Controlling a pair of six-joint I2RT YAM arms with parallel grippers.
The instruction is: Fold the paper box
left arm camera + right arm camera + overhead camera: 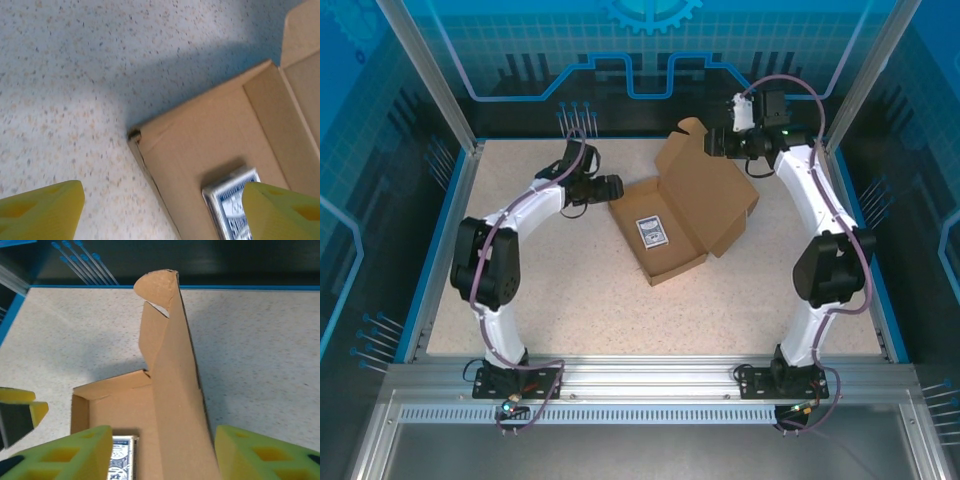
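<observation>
Brown, plain corrugated cardboard forms the paper box (705, 205), a die-cut mailer lying on the speckled beige table (570, 300) between the two grippers. Its shallow rectangular tray has its side walls folded up. A small blue-and-white printed card (653, 232) lies flat on the tray floor. The broad lid panel rises from the tray's long edge on the right gripper's side and stands half raised. It ends in a rounded tab (155, 282) at its top corner, with a narrow side flap bent inward beneath it.

The left gripper (615, 188) sits low, just beside the tray's nearest corner, with its yellow foam fingers (40, 210) spread wide and holding nothing. In its wrist view that corner (134, 135) lies ahead between the fingertips, and the card (232, 205) sits by the right-hand finger.

The right gripper (715, 145) hovers at the lid's upper edge with its jaws apart. The raised lid (175, 390) runs up between its fingers (65, 455), and the tray and card (122, 460) lie below and to the left. Whether a pad touches the cardboard cannot be told.
</observation>
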